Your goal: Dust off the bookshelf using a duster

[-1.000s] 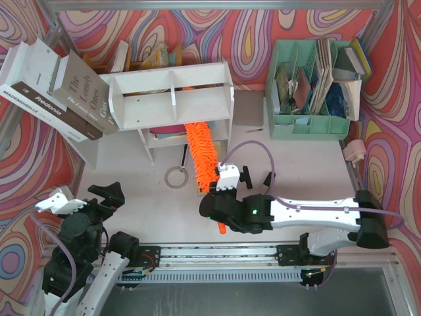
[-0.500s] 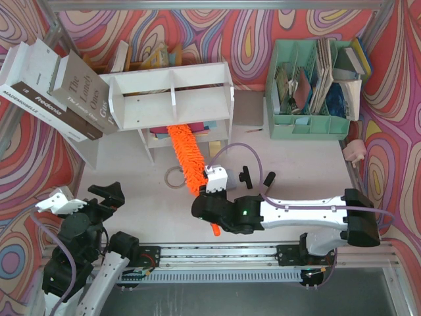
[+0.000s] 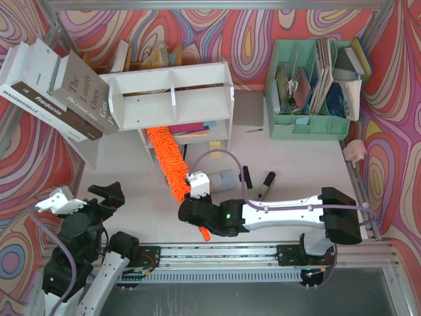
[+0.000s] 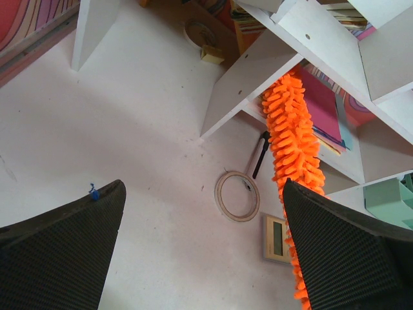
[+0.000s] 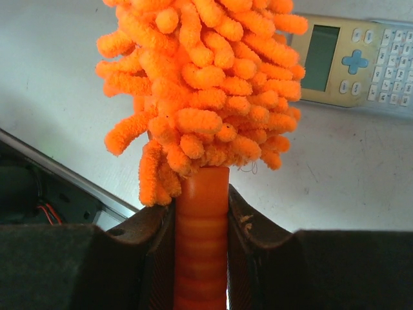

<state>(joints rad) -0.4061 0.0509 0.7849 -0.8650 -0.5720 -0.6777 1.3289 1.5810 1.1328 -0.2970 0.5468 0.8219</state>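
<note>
Stretching diagonally through the centre of the overhead view, the duster (image 3: 168, 164) is bright orange and shaggy with fat nubby strands, its tip tucked into the lower tier of the white bookshelf (image 3: 197, 79) above. The right gripper (image 5: 201, 258) clamps its ribbed orange handle (image 5: 201, 219); the left gripper (image 4: 205, 252), lower left, stands spread wide.

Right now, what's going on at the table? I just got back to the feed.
The right tool is shut on the handle of the orange duster. The duster's fluffy head angles up to the white bookshelf, with its tip in the lower tier beside a divider. The left tool is open and holds nothing, hanging over the near-left part of the table, away from the shelf. A calculator lies on the table under the duster.
</note>
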